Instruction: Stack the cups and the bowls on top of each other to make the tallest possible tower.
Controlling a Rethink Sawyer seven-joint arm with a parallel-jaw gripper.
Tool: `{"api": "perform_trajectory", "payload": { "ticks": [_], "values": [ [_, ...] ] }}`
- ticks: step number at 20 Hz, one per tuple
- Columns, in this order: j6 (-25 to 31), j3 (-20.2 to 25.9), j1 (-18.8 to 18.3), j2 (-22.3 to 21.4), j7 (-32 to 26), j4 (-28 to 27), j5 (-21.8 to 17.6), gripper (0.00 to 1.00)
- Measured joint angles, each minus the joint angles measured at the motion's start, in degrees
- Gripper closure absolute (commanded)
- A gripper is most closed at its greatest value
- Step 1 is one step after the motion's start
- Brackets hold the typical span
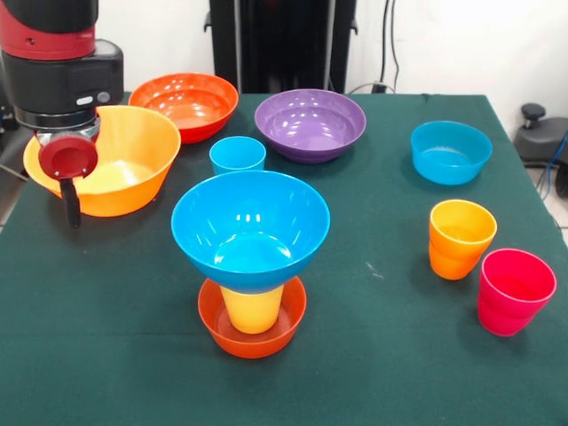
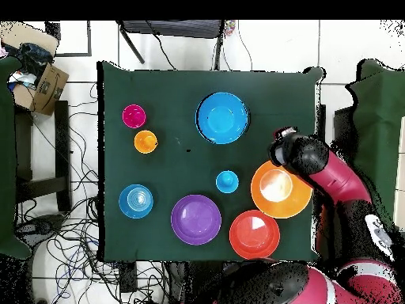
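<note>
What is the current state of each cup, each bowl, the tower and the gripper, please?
Tower: small red-orange bowl, yellow cup, big blue bowl on top.
Light orange bowl: upright, loose, under the arm.
Red-orange bowl: upright, loose.
Purple bowl: upright, loose.
Teal bowl: upright, loose.
Blue cup: upright, loose.
Orange cup: upright, loose.
Red cup: upright, loose.
Gripper: holds nothing visible; open or shut unclear.

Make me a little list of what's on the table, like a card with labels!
tower: large blue bowl on yellow cup standing in small red-orange bowl
loose bowls: light orange bowl, red-orange bowl, purple bowl, teal-blue bowl
loose cups: blue cup, orange cup, pinkish red cup
gripper: by the light orange bowl, holding nothing visible
table: dark green cloth
</note>
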Motion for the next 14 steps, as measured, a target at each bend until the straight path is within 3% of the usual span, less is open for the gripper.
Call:
{"api": "perform_trajectory", "payload": {
  "ticks": [3, 4, 14],
  "values": [
    [-0.3, 0.0, 0.3, 0.0, 0.0, 0.3, 0.0, 0.0],
    [-0.3, 0.0, 0.5, 0.0, 0.0, 0.4, 0.0, 1.0],
    [-0.3, 0.0, 1.1, 0.0, 0.0, 0.4, 0.0, 1.0]
  ]
}}
